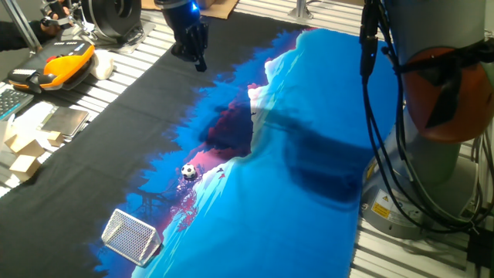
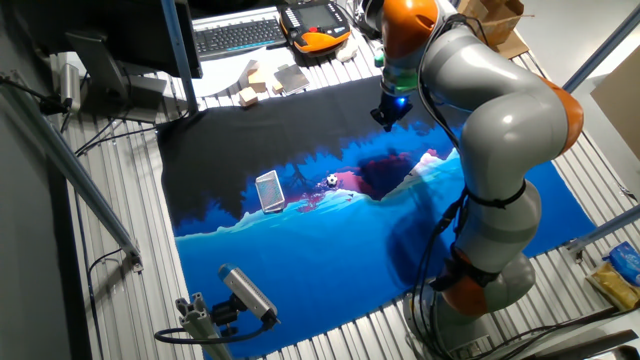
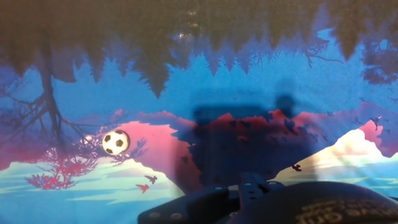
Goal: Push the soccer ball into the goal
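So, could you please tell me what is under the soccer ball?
The soccer ball rests on a printed mat, on a pink and blue patch of the picture. The spot directly beneath the ball is covered by it.

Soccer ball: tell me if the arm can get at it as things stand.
Probably yes. The soccer ball sits alone on open mat, apart from the goal, and nothing lies between it and the raised end effector.

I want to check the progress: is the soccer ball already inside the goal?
No, the soccer ball lies on the printed mat, clearly apart from the goal.
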`<state>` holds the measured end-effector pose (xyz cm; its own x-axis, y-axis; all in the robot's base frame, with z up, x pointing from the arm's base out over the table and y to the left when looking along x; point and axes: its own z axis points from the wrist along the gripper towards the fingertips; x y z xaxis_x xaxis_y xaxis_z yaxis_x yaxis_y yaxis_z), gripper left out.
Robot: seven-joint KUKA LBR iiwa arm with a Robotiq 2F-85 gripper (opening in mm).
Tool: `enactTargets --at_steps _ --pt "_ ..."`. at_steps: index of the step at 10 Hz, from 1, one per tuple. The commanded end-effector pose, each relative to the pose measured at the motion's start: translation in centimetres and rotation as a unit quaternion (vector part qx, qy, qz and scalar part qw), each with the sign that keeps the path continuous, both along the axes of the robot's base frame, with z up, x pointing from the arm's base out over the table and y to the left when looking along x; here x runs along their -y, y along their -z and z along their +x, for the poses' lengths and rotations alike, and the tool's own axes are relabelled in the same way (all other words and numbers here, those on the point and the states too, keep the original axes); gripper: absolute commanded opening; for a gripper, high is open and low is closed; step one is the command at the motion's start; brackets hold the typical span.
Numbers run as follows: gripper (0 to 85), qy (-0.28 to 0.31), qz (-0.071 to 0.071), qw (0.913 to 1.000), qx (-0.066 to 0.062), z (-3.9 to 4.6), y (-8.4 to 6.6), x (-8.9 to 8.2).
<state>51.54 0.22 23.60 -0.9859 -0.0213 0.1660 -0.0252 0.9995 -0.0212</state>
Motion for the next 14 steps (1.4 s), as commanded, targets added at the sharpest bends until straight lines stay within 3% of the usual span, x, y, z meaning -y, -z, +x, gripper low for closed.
enactTargets --at_steps 1,2,3,4,5,7,8,10,11,12,14 --pt "0.0 0.006 0.002 1.0 0.002 0.0 0.0 0.0" --pt "0.0 0.017 0.01 0.9998 0.01 0.0 0.0 0.0" --pt "0.0 0.029 0.041 0.9984 0.025 0.0 0.0 0.0" --pt "0.0 0.034 0.058 0.9972 0.034 0.0 0.0 0.0" --pt "0.0 0.039 0.057 0.997 0.035 0.0 0.0 0.0" --pt "0.0 0.052 0.03 0.9977 0.032 0.0 0.0 0.0" --pt "0.0 0.06 0.026 0.9975 0.027 0.0 0.0 0.0" --pt "0.0 0.075 0.024 0.9969 0.01 0.0 0.0 0.0" --pt "0.0 0.082 0.018 0.9964 0.015 0.0 0.0 0.0" --pt "0.0 0.083 0.029 0.9956 0.034 0.0 0.0 0.0" --pt "0.0 0.069 0.028 0.9971 0.014 0.0 0.0 0.0"
